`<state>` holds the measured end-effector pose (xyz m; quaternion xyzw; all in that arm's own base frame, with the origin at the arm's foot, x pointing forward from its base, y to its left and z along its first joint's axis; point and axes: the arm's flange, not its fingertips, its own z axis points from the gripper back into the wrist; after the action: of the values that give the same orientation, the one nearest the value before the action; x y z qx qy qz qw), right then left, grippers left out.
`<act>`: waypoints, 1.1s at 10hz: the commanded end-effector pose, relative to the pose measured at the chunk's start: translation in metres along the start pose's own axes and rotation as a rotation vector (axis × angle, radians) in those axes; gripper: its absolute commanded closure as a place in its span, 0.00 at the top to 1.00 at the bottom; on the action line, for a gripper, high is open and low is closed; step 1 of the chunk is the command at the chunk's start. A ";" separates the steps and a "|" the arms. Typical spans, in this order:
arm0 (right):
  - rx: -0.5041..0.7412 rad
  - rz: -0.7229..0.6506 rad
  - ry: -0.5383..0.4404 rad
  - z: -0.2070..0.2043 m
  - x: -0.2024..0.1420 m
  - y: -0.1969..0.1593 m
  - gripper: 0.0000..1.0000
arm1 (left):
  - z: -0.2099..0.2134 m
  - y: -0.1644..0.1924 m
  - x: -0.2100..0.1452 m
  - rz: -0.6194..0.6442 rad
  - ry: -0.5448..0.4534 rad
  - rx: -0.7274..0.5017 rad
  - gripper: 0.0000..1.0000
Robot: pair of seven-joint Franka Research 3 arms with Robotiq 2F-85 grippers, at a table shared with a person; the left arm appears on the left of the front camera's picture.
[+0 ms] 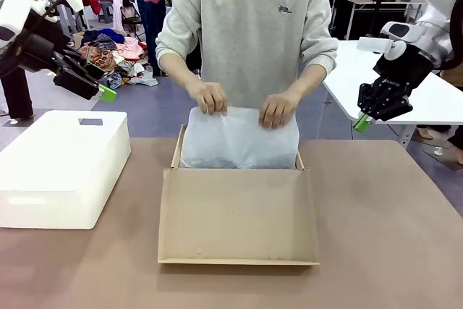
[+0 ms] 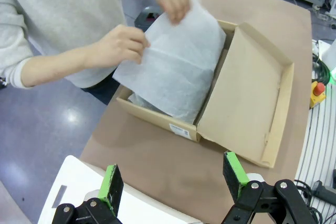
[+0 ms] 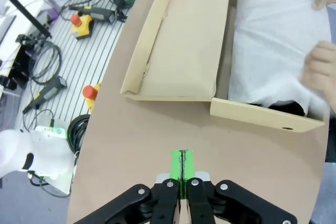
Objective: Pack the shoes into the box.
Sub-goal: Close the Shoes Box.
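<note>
The box (image 1: 178, 151) stands open at the middle of the surface (image 1: 391, 236), its flap lid (image 1: 239, 215) lying flat toward me. White tissue paper (image 1: 239, 139) covers the inside of the box and rises above its walls. The person across from me grips the paper's upper edge with one hand (image 1: 208, 97) and the other hand (image 1: 278, 108). A white bin (image 1: 61, 164) sits on the surface to my left, apart from the box. My left hand (image 2: 172, 177) hangs in the air above the bin, fingers spread wide, holding nothing. My right hand (image 3: 182, 163) is raised at the right, well apart from the box, its green pads pressed together with nothing between them. In the right wrist view, a dark shape (image 3: 286, 107) shows under the paper's edge just inside one box wall; I cannot tell whether it is a shoe
</note>
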<state>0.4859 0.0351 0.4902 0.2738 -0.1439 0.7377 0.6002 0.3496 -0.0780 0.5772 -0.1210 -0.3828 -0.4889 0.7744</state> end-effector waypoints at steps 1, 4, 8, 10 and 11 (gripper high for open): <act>-0.061 -0.099 0.014 0.002 0.009 0.004 0.00 | 0.000 0.001 -0.001 -0.012 -0.016 -0.014 1.00; 0.000 0.000 0.000 0.000 0.000 0.000 0.00 | 0.000 0.001 -0.001 -0.012 -0.016 -0.014 1.00; -0.029 -0.030 -0.014 -0.004 -0.002 0.000 0.00 | 0.000 0.001 -0.001 -0.012 -0.016 -0.014 1.00; -0.063 -0.055 -0.036 -0.010 -0.007 0.003 0.00 | 0.000 0.001 -0.001 -0.012 -0.016 -0.014 1.00; -0.077 -0.064 -0.039 -0.013 -0.009 0.006 0.00 | 0.000 0.001 -0.001 -0.012 -0.016 -0.014 1.00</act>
<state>0.4857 0.0305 0.4803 0.2714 -0.1509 0.7204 0.6201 0.3496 -0.0780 0.5772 -0.1210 -0.3828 -0.4889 0.7744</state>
